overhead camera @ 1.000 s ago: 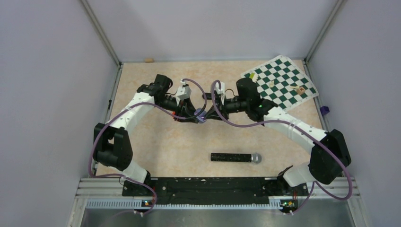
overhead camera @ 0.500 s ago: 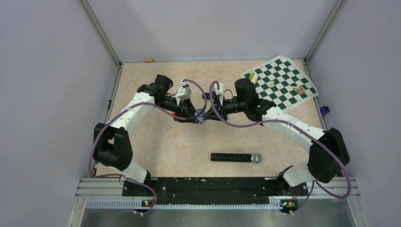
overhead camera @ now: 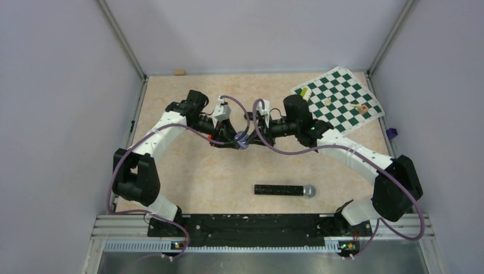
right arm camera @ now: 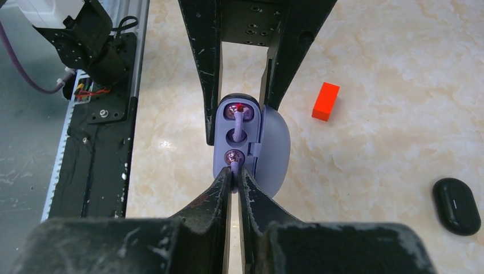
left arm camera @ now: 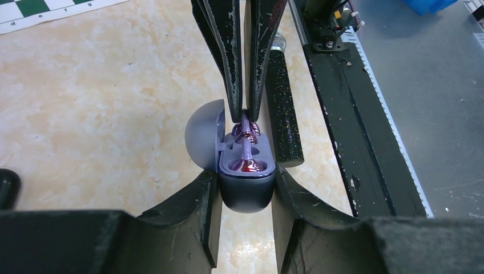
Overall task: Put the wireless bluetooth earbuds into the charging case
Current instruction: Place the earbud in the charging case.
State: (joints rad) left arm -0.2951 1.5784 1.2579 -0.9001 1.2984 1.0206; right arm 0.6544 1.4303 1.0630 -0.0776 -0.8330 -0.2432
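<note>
- One red block (right arm camera: 326,101) lay on the marbled surface (right arm camera: 399,68), near the left hand's finger but apart from it. One glossy black pod (right arm camera: 455,206) lay well apart from both.
- One long black microphone (overhead camera: 284,190) lay nearer the arm bases. One green-and-white chessboard (overhead camera: 337,100) sat in the far right corner with a few small bits on it, too small to name.
- The left hand (left arm camera: 245,178) was clamped on the one charging case (left arm camera: 246,197), a grey-blue shell with a lavender insert, one finger pressed against each side of its body.
- The case's lid (left arm camera: 202,134) stood swung open on its hinge, just beside the slots.
- There were two earbuds, both pale purple with short stems. The seated earbud (right arm camera: 237,111) lay in the slot at the end nearer the left hand's palm. The pinched earbud (right arm camera: 232,156) sat at the opposite end of the insert.
- The right hand (right arm camera: 234,173) was narrowed to a slit, closed on the stem of the pinched earbud, whose head was at the mouth of its slot — whether it was fully down could not be told.
- The right hand's fingers met the left hand head-on over the case's open face. In the top view the two hands and their purple cables hid the case only partly.
</note>
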